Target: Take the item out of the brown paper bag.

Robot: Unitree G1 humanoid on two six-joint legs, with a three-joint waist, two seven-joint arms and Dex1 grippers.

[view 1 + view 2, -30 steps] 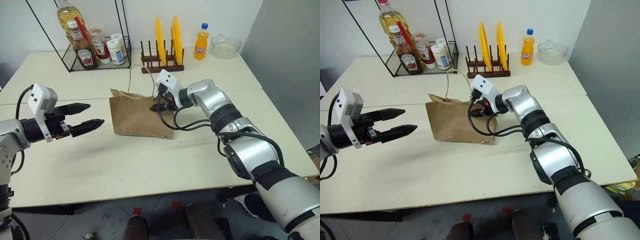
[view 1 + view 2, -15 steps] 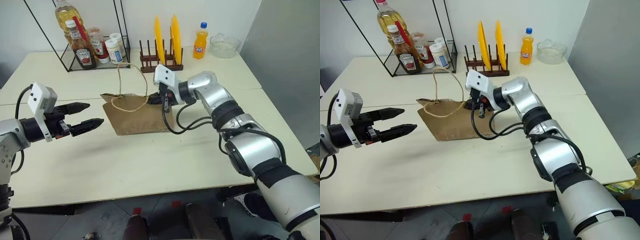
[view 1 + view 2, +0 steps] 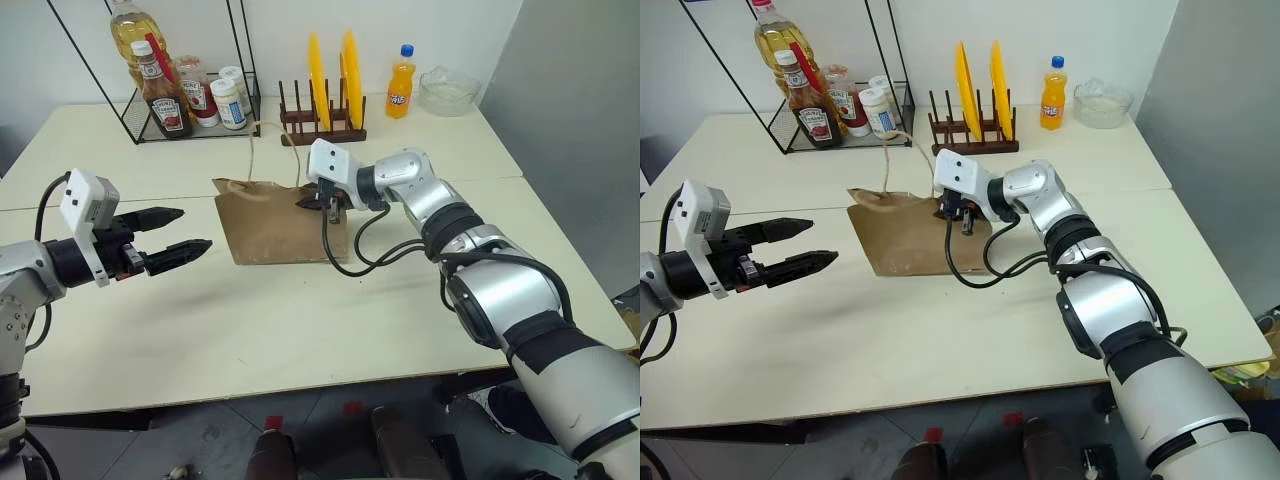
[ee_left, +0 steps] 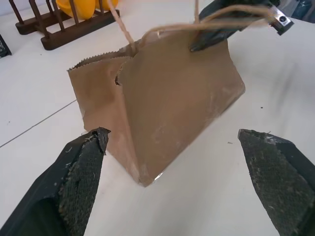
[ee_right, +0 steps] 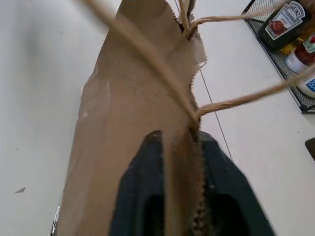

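The brown paper bag (image 3: 280,228) stood at table centre, its item unseen, presumably inside. My right gripper (image 5: 179,162) pinched the bag's top edge at three o'clock to steady it; half a second earlier the bag already stood upright. My left gripper (image 3: 178,232) waited wide open at nine o'clock.

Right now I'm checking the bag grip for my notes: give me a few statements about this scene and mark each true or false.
1. The right tool pinches the brown paper bag at its top edge. True.
2. The left tool is closed on the bag. False: it hangs open, apart from the bag.
3. The orange soda bottle lies inside the bag. False: it stands by the glass bowl.
4. Yellow plates stand in the rack. True.
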